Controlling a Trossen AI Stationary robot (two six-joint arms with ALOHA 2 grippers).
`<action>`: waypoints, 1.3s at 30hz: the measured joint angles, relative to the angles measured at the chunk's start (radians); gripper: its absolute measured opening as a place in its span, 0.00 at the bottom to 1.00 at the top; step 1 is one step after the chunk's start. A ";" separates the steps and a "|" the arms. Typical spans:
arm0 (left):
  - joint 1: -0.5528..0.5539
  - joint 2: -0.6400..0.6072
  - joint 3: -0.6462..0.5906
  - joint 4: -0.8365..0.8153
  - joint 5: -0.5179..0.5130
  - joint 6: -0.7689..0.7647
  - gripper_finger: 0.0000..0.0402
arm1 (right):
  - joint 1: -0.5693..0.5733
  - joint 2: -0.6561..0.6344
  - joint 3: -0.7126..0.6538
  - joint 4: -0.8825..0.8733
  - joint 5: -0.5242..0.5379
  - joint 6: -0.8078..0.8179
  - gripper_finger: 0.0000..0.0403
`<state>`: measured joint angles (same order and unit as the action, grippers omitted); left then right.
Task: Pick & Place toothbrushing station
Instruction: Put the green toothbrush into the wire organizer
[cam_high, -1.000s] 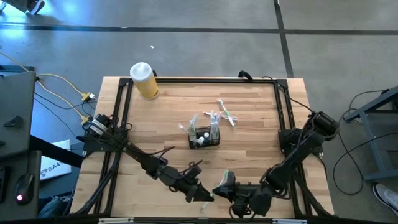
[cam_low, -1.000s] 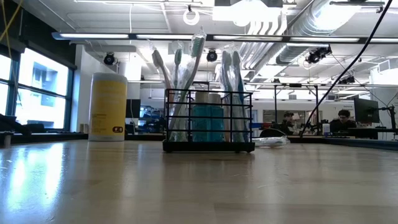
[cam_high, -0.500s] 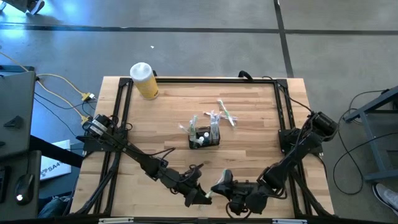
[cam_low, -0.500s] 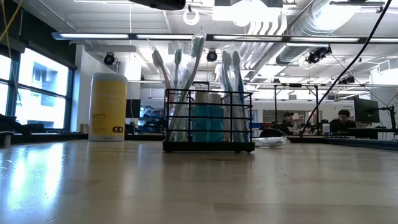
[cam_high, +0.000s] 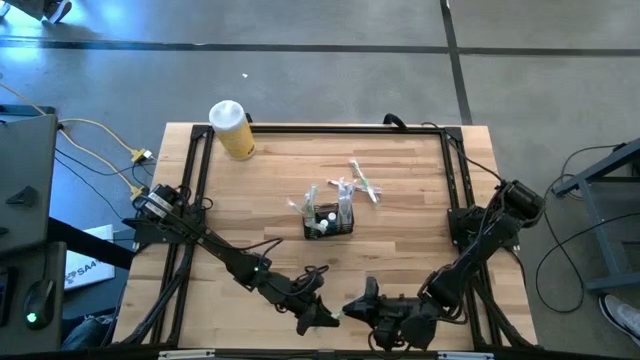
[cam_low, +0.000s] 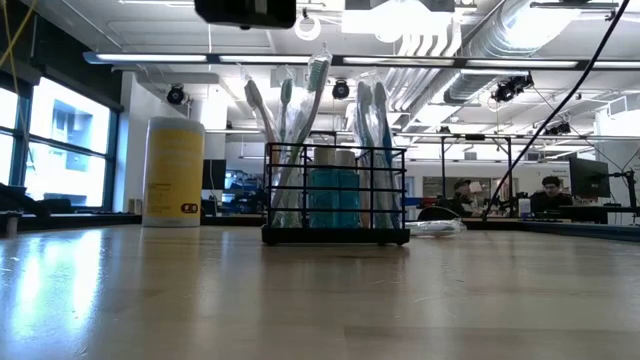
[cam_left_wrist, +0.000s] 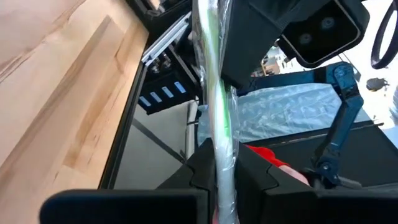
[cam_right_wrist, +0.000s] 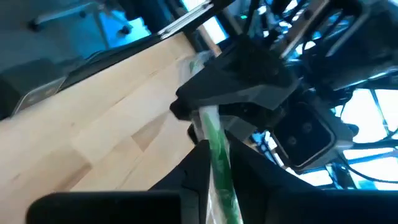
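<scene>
The toothbrushing station, a black mesh caddy (cam_high: 330, 222) (cam_low: 335, 195), stands on its base at the table's middle with several wrapped toothbrushes upright in it. At the near edge my left gripper (cam_high: 325, 318) and my right gripper (cam_high: 352, 308) meet tip to tip. Both are shut on one wrapped green toothbrush (cam_left_wrist: 217, 93) (cam_right_wrist: 214, 149), which spans the short gap between them above the table. My left gripper pinches the toothbrush's wrapped handle (cam_left_wrist: 222, 163) between its two fingers, which come in level from the table's left. The brush runs on from the fingers toward the other gripper, clear of the table. My right gripper has the same brush's wrapped green part (cam_right_wrist: 219, 163) between its two fingers, slanting down from the table's right. The left gripper holds the brush just beyond these fingers.
A yellow cylinder with a white lid (cam_high: 232, 130) (cam_low: 173, 172) stands at the far left corner. A few loose wrapped toothbrushes (cam_high: 360, 185) lie just beyond the caddy. A black frame (cam_high: 200, 160) runs along the table's sides. People sit far behind the table (cam_low: 550, 190).
My left gripper has rolled a little and shut its fingers on the toothbrush that my right gripper holds out. Both hands have stayed at the near edge. A dark part of an arm has come into the top of the low view.
</scene>
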<state>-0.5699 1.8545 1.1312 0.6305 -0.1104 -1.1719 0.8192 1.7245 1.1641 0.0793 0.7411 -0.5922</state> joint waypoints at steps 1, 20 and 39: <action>0.000 0.000 0.000 0.003 -0.001 0.011 0.07 | 0.011 0.000 0.000 0.018 0.018 0.000 0.14; -0.029 -0.002 0.002 0.248 -0.030 0.539 0.04 | 0.297 0.002 -0.002 0.296 0.214 0.319 0.41; -0.065 -0.003 0.134 -0.081 -0.124 0.969 0.04 | 0.108 0.002 -0.002 0.502 0.087 0.437 0.50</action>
<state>-0.6346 1.8511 1.2648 0.5491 -0.2346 -0.2034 0.9268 1.7264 1.1622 0.5810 0.8277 -0.1547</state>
